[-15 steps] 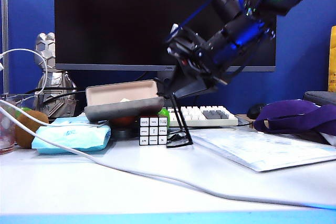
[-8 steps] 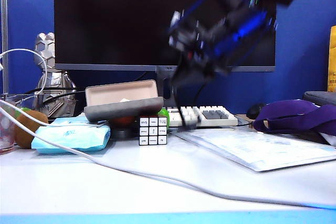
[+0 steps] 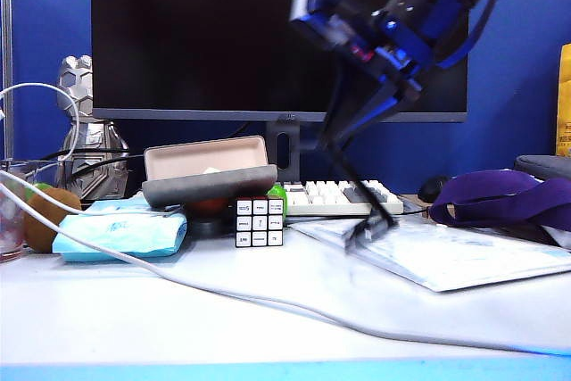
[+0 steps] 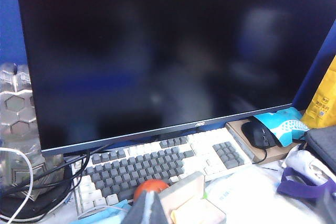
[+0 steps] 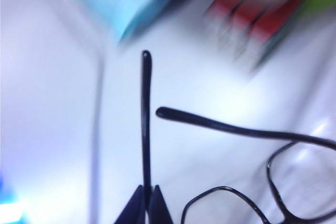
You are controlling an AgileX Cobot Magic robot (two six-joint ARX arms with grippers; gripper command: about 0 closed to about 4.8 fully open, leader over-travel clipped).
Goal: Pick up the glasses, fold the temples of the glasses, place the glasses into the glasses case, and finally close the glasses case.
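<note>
The glasses (image 3: 368,225) hang blurred above the table right of the cube, one temple (image 3: 361,186) running up to my right gripper (image 3: 332,144). In the right wrist view that gripper (image 5: 146,191) is shut on one thin black temple (image 5: 146,119); the other temple (image 5: 226,126) stands unfolded and the lens rims (image 5: 231,205) show beside it. The glasses case (image 3: 210,186) lies open at back left, its beige-lined lid (image 3: 207,156) raised. My left gripper (image 4: 149,205) is shut with nothing in it, high above the table; it does not show in the exterior view.
A puzzle cube (image 3: 260,221) stands in front of the case, a light-blue tissue pack (image 3: 120,229) to its left. A white cable (image 3: 223,292) crosses the table. A keyboard (image 3: 343,195), plastic sleeve (image 3: 446,252) and purple cloth (image 3: 504,198) lie right. The monitor (image 3: 205,33) stands behind.
My right gripper closed on a temple, lifted the glasses off the table beside the cube and swung them up and to the right. The case and left gripper stayed still.
</note>
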